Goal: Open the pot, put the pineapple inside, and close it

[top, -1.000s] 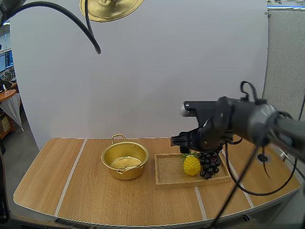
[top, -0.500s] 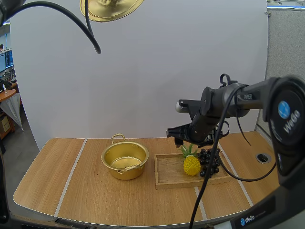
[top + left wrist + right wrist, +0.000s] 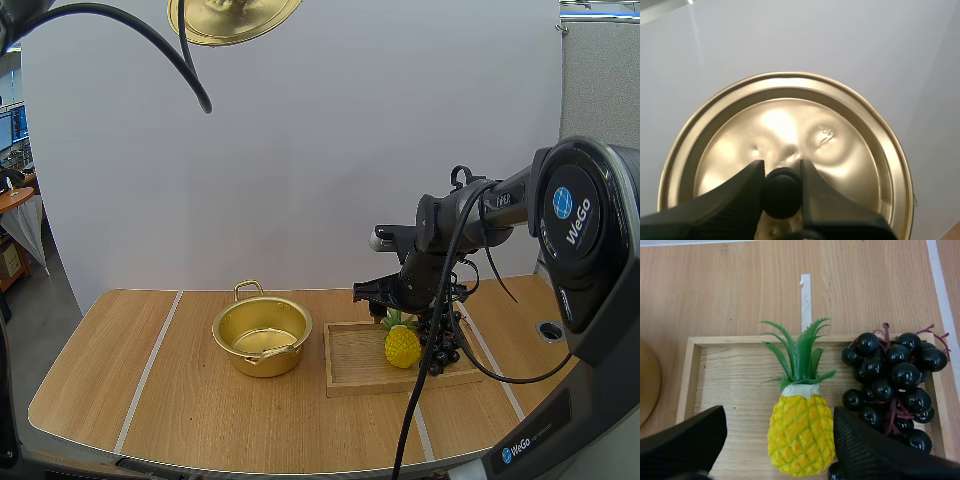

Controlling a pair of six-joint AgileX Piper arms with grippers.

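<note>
The gold pot stands upright and open on the table. Its gold lid hangs high above the table, black knob pinched in my left gripper. The yellow pineapple lies in the wooden tray beside the pot, green leaves toward the tray's far edge.

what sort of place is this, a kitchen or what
Probably a robot test bench, not a kitchen: an open black right gripper over a yellow toy pineapple on a shallow wooden tray, beside a gold metal pot.

1 pot; 1 lid; 1 pineapple; 1 bunch of grapes; 1 wooden tray.
</note>
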